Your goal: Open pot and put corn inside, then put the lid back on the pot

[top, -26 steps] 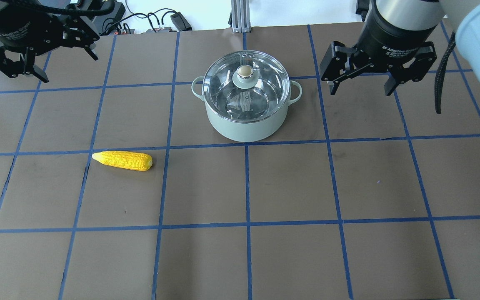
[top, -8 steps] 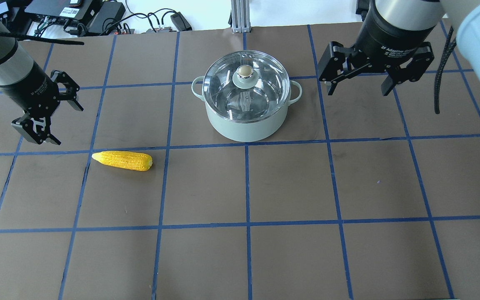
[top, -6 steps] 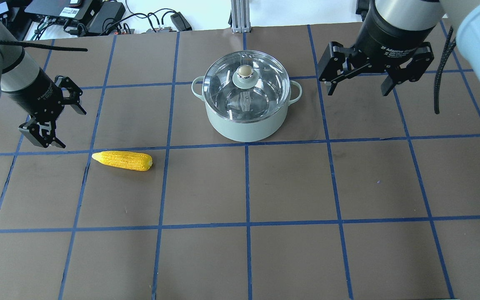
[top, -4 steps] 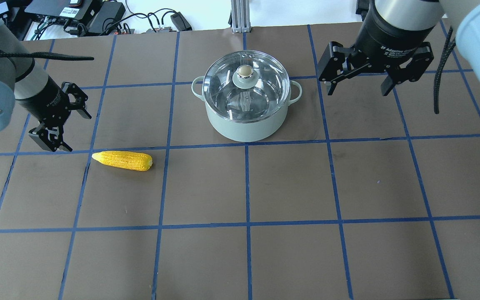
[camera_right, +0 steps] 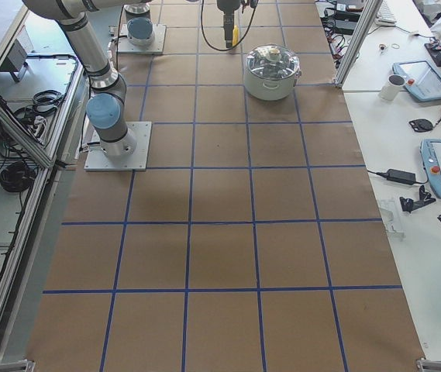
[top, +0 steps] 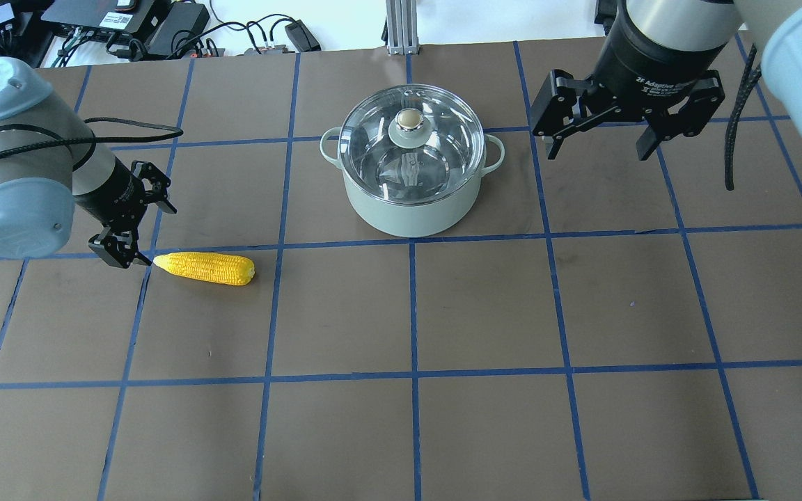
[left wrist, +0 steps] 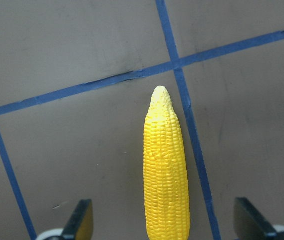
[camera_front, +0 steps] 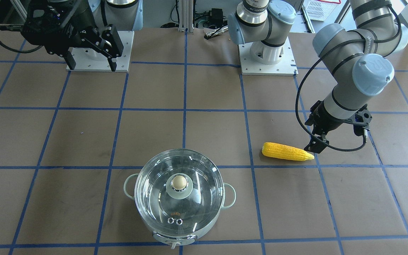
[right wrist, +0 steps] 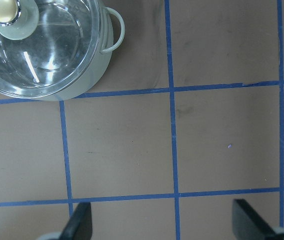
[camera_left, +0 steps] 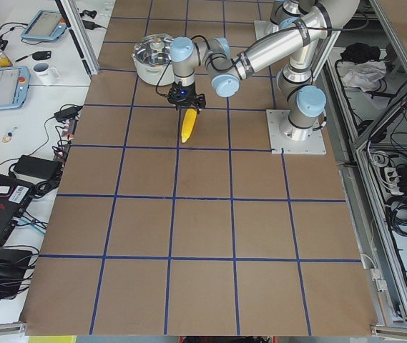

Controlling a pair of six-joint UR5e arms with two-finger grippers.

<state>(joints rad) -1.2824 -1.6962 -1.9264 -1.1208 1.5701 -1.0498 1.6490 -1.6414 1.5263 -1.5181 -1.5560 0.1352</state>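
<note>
**Left-arm approach to the corn, lid not yet lifted.** The pot [top: 408, 209] stands on the table [top: 484, 306] with the glass lid [top: 373, 142] seated on it, so I judge the opening step not yet done. The corn [top: 204, 268] lies flat on the table, well apart from the pot, on the pot's robot-left side and nearer the robot's base than the pot is. Its long axis runs roughly across the table, with the thick end towards the pot and the pointed end away from it.

The left gripper [top: 145, 233] is by far the nearer to the corn. Its jaws are spread and hold nothing. In the overhead view it sits just off the pointed end, the end farthest from the pot. I see no contact, though I cannot judge its height over the table.

In the left wrist view the cob runs up the middle of the gap between the two fingertips [left wrist: 79, 220], its long axis square to the line joining them. As I read it, a closing stroke would squeeze across the cob's width, provided I first carry the jaws further along it towards the pot.

The right gripper [top: 601, 149] hangs raised on the pot's robot-right side, well clear of the pot's loop handle [top: 495, 154]. Its jaws are spread wide and empty. It is the arm nearer the lid's knob [top: 408, 120], so I would give it the lid.
</note>
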